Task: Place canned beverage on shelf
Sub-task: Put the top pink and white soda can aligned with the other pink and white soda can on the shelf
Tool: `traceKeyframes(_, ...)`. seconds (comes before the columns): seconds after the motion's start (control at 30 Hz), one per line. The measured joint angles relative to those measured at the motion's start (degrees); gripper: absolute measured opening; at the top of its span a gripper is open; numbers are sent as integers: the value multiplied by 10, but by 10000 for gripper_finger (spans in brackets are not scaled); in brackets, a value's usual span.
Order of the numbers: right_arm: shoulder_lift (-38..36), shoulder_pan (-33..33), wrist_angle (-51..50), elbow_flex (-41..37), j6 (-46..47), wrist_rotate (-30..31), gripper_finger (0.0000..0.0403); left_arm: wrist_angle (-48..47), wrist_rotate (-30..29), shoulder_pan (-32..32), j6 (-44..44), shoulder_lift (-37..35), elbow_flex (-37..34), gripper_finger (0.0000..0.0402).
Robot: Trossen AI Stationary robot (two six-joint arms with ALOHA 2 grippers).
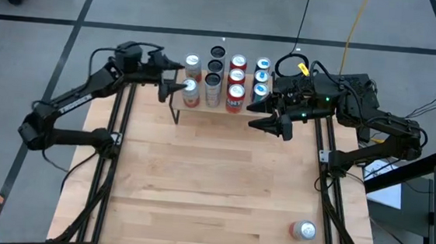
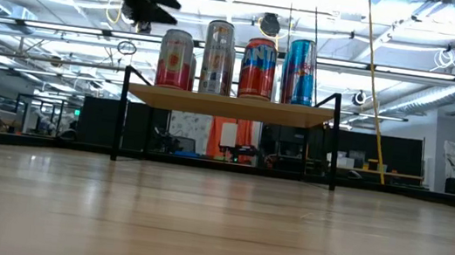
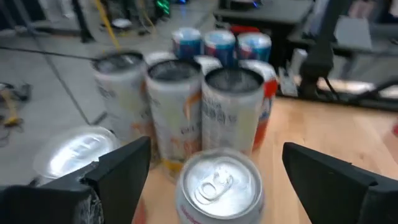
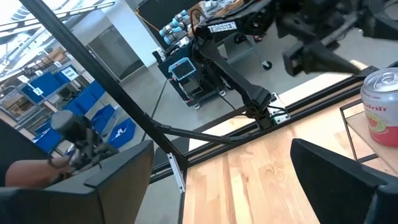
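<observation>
Left tool (image 1: 175, 87) spread wide, gripping nothing, straddling red-and-silver beverage can (image 1: 191, 91) standing on small wooden black-legged shelf (image 2: 230, 106). Right tool (image 1: 274, 120) wide, empty. Risk: withdrawing fingers clip the can, toppling neighbours.

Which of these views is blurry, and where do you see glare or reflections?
Left wrist view: soft all over, the farther cans smeared, bright glare on the nearest can's lid between the left gripper's open fingers. Low view: sharp, ceiling lights mirrored as pale streaks on the tabletop before the shelf. High view: even light, a shine on the lone can.
</observation>
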Motion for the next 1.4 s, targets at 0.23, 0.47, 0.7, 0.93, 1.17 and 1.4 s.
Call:
traceKeyframes(0.23, 0, 0, -2, 0, -2, 11, 357, -70, -63, -49, -72, -93, 3, 361)
traceKeyframes(0.47, 0, 0, -7, 0, -2, 30, 357, -124, -154, -189, -165, -156, 3, 316)
traceKeyframes(0.7, 0, 0, -7, 0, -2, 30, 357, -175, -240, -333, -216, -137, 3, 259)
traceKeyframes(0.93, 0, 0, -7, 0, -2, 29, 357, -198, -373, -365, -255, -73, 3, 233)
traceKeyframes(1.17, 0, 0, -7, 0, -2, 30, 357, -197, -394, -363, -232, 8, 3, 232)
traceKeyframes(1.4, 0, 0, -6, 0, 10, 30, 357, -163, -476, -363, -226, 63, 3, 201)
